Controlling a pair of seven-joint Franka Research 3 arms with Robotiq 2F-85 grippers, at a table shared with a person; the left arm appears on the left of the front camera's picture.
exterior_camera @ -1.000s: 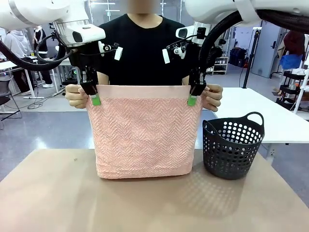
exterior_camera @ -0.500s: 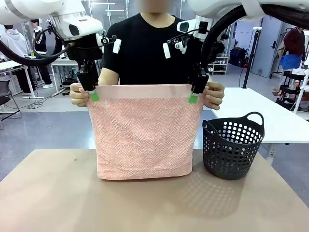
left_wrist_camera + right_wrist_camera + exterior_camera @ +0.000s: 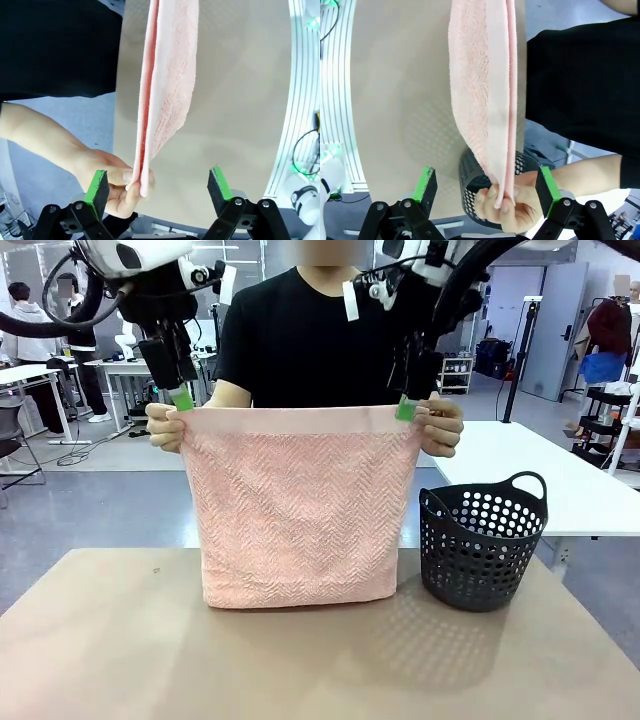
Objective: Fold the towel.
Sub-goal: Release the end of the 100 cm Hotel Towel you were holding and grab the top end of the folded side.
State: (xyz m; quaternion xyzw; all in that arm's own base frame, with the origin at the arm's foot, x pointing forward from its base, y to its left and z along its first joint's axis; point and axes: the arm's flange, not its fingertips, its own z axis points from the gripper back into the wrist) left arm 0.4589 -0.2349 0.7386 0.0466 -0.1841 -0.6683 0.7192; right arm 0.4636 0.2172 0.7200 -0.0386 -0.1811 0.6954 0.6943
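Towel (image 3: 295, 510) hangs doubled over the table (image 3: 100, 650), pinched at its top corners by the person's hands (image 3: 165, 426). The left gripper (image 3: 180, 397) and right gripper (image 3: 405, 408) sit just above those corners, spread wide, holding nothing.

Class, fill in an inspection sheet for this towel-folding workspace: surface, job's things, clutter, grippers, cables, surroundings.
Surface: tan table, no spills seen.
Job's things: pink towel, doubled, hanging with its lower fold at the table; a person's hand pinches one top corner, the other hand the other.
Clutter: dark perforated basket on the table beside the towel.
Grippers: left gripper and right gripper both open, straddling the top corners without gripping.
Cables: black hose loops off the left arm, away from the towel.
Surroundings: white table behind; people far off.
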